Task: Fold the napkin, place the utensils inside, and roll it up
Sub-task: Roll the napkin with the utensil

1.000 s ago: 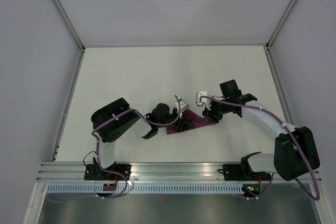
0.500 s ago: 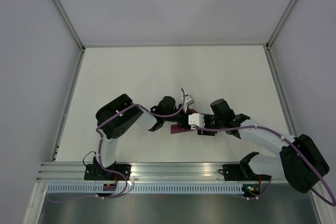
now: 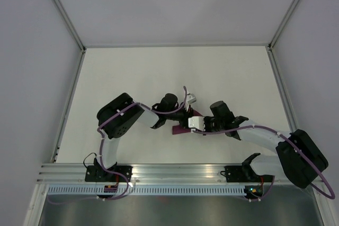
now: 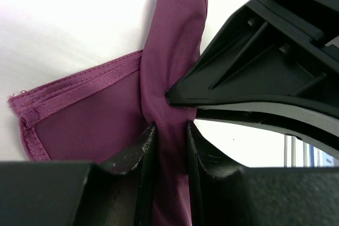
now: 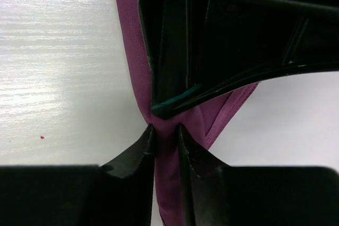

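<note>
Close to the tabletop's near edge, the two arms bend inward and meet at the napkin, which lies bunched on the near middle of the white surface. The left pincer is clenched on a raised, rolled fold of the purple cloth, with a hemmed corner lying flat to one side of it. The right pincer is likewise clamped on a narrow fold of the same napkin. Just past each grip, the other pincer's black finger presses against the fabric.
</note>
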Action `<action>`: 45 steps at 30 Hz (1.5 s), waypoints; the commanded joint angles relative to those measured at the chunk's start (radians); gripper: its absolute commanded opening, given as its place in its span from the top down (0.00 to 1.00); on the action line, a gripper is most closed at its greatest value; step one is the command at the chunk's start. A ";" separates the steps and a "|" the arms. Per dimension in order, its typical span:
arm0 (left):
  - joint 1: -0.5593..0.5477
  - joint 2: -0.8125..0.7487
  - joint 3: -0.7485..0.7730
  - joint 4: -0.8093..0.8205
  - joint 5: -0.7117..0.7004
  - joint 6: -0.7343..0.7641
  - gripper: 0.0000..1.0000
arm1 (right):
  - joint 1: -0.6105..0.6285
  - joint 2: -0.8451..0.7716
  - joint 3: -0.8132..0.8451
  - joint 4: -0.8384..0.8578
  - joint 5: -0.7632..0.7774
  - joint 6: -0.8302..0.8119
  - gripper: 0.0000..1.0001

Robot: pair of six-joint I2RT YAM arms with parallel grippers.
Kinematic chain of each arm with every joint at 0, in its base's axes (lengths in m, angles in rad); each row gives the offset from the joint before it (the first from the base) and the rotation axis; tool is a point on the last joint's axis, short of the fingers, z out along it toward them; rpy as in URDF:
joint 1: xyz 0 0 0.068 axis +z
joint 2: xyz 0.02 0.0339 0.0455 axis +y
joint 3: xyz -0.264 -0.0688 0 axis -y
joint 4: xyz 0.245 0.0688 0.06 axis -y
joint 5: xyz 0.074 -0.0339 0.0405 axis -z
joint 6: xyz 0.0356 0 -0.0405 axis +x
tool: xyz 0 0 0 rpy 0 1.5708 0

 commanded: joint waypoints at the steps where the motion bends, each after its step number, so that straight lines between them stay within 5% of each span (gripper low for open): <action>1: -0.001 0.077 -0.059 -0.313 0.020 0.032 0.89 | 0.004 0.042 -0.021 -0.032 0.024 -0.017 0.76; 7: 0.010 0.027 -0.062 -0.317 0.014 0.038 0.78 | 0.004 0.069 0.021 -0.116 0.015 -0.037 0.93; 14: 0.014 -0.048 -0.070 -0.304 -0.040 0.038 0.63 | 0.004 0.186 0.128 -0.265 -0.011 -0.040 0.96; 26: 0.019 -0.269 -0.223 -0.126 -0.383 0.006 0.44 | 0.003 0.356 0.321 -0.504 -0.069 -0.043 0.98; 33: 0.043 -0.456 -0.461 0.107 -0.785 -0.052 0.36 | -0.008 0.440 0.418 -0.599 -0.108 -0.054 0.99; 45: 0.042 -0.660 -0.680 0.429 -0.853 0.033 0.27 | -0.086 0.724 0.703 -0.868 -0.203 -0.128 0.99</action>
